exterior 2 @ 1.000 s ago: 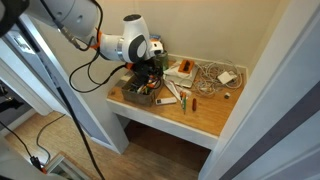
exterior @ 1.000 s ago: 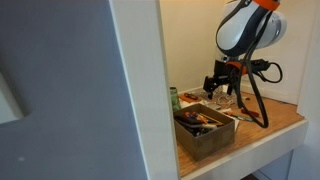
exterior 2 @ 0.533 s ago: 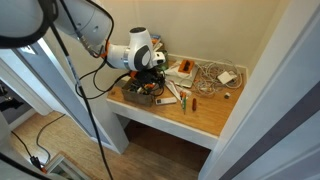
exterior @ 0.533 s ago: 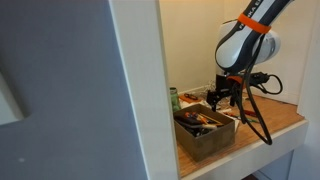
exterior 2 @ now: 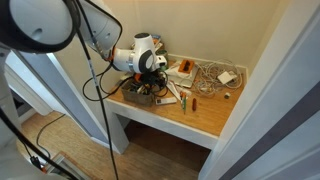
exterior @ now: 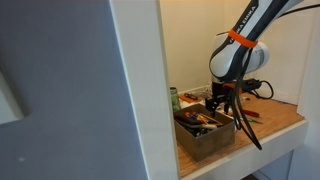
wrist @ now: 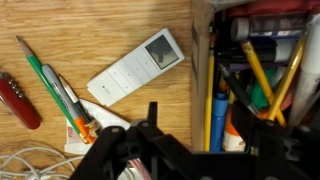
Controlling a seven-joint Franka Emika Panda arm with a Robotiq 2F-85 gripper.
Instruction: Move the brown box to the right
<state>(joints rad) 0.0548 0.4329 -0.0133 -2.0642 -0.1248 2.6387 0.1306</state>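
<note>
The brown box (wrist: 255,70) is an open cardboard box full of pens and markers, at the right of the wrist view. It stands at the shelf's front corner in both exterior views (exterior: 205,130) (exterior 2: 140,95). My gripper (wrist: 205,135) is open and low over the box's side wall. One finger (wrist: 152,115) is outside over the wooden shelf, and the other is inside among the pens. In both exterior views the gripper (exterior: 216,102) (exterior 2: 150,82) hangs at the box's rim. I cannot tell whether it touches the wall.
A white remote (wrist: 135,70), a green pen (wrist: 55,85), a red pocket knife (wrist: 18,100) and white cable (wrist: 30,160) lie on the wood beside the box. More cables (exterior 2: 210,75) and a small carton (exterior 2: 181,70) sit further along the shelf, with walls close behind.
The arm has lowered, and the gripper has dropped from above the box down to the box's rim. The box has not moved.
</note>
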